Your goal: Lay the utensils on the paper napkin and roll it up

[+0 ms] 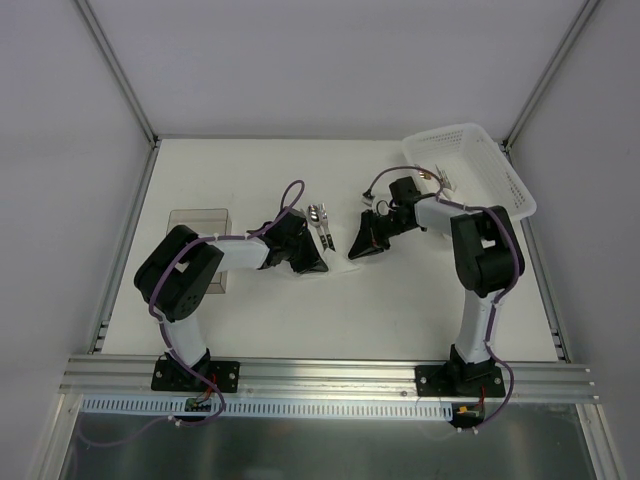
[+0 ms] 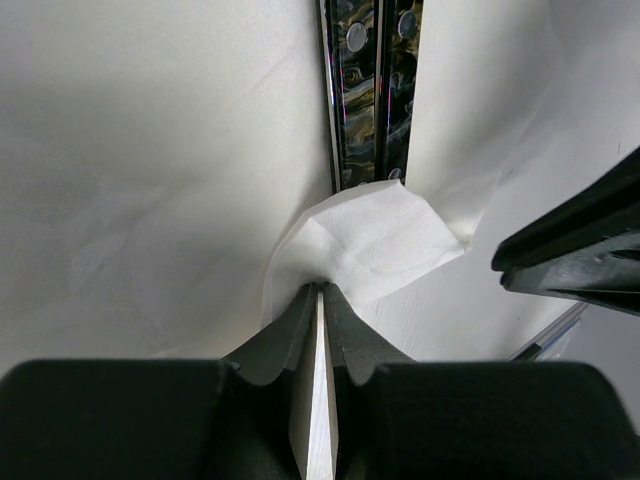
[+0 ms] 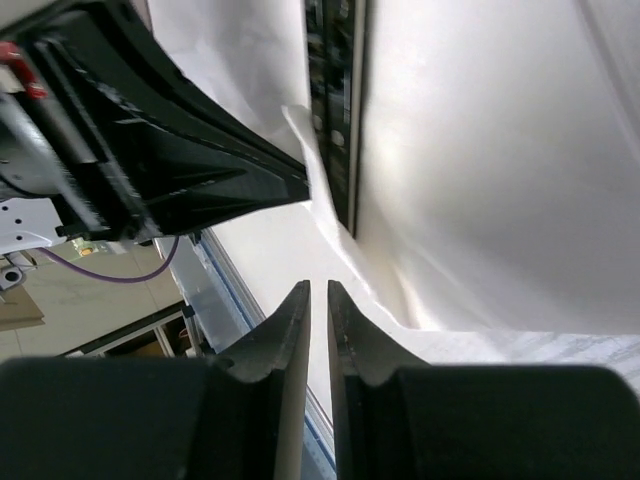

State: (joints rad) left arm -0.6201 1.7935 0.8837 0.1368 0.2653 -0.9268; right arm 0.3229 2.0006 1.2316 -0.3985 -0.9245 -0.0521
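**Desk** [image 1: 400,310]: off-white, carrying everything listed below.

**Lattice basket** [image 1: 480,170]: white plastic, at the far right corner, sitting flat, open side up.

**Clear box** [image 1: 200,222]: rectangular, at the left, well apart from the work.

**Paper napkin** [image 2: 370,245]: thin white sheet at mid-desk between the two arms, lying under the cutlery. Its near corner is lifted and folded over toward the handles. Judged very light, limp and easily torn or creased. It is best taken at a corner or edge, with a shallow pinch and no tugging.

**Left gripper** [image 2: 320,290]: closed on the raised napkin corner, with paper showing between its fingers.

**Right gripper** [image 3: 318,290]: jaws almost together with only a thin slit between them, low beside the napkin's edge. Whether any paper sits in that slit cannot be told.

**Utensils** [image 2: 370,90]: slim shiny metal pieces lying side by side on the napkin, handles toward the left gripper. Judged stiff, smooth and apt to slide or roll as the sheet wraps them.
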